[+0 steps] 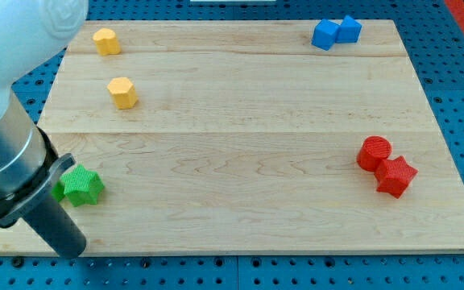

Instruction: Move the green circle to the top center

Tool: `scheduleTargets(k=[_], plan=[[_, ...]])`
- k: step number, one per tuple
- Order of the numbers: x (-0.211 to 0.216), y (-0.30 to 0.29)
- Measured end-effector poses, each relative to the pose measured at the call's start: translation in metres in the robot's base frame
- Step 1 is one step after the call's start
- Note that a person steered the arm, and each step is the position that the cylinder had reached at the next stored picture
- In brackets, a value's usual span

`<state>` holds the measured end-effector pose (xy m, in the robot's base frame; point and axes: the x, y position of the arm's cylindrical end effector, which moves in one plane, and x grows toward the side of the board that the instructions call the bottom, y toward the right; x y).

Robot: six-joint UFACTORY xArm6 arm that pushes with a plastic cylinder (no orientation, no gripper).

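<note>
At the view's bottom left, close to the corner of the wooden board [240, 105]: my tip [69, 251], lower end of a dark rod slanting down from the big grey and white arm body [6, 153] filling that side of the view. Open or closed impossible to tell: only the plain rod on show, nothing gripped. Just above and to the right of the tip, near the board's left edge, a green star-shaped block [83, 184]. Touching the star's left side, a small sliver of a second green block [58, 191], mostly hidden behind the rod, shape not readable, possibly the green circle, so lying low on the left and far from the top centre. Tip below both green pieces, near them, contact not clear from this angle. Further up the left side, two yellow blocks with faceted sides: one yellow block [122, 93] well above mid-height, another yellow block [106, 41] near the top left corner, the two well apart. At the top right, a pair of blue blocks touching each other, the left blue block [325, 35] slightly lower than the right blue block [349, 29]. On the right side, below mid-height, a red circle [374, 153] touching a red angular block [397, 177] set just below and right of it. Around the board, a blue perforated table [457, 80].
</note>
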<state>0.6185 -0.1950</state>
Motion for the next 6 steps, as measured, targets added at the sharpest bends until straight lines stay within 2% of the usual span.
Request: scheduleTargets(k=[1, 2, 4, 6], plan=[[-0.013, -0.040], [-0.047, -0.050], [-0.112, -0.024], [-0.105, -0.071]])
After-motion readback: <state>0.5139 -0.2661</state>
